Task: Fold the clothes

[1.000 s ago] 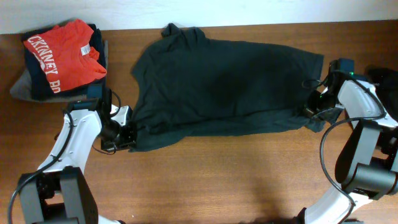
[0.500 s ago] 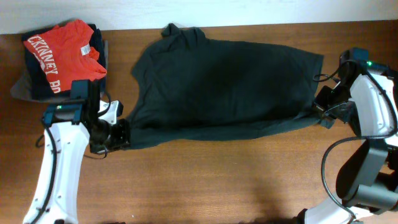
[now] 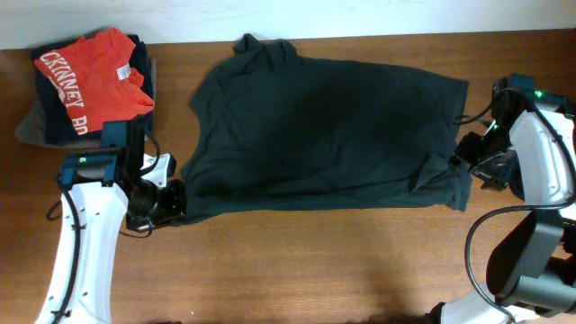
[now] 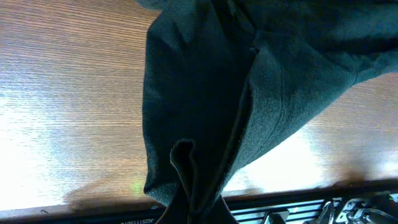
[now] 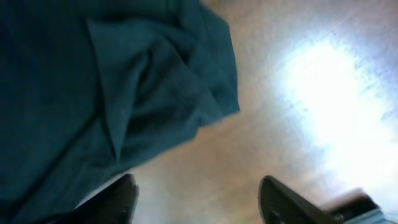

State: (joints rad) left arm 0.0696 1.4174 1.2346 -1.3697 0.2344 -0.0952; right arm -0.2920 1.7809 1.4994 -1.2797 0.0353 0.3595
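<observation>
The left hand (image 3: 171, 200) is pinching the shirt (image 3: 324, 126) at a corner; the right hand (image 5: 199, 190) is hanging wide, probably needing a square hem grip.

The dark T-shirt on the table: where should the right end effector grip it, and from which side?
Probably the T-shirt, at its near right corner, approached from the right: the cloth bunches into raised folds there, close to the open right end effector.

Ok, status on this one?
Left gripper shut on shirt edge. Right gripper open beside its corner. Shirt spread out, not folded. Red-topped pile sits apart.
</observation>
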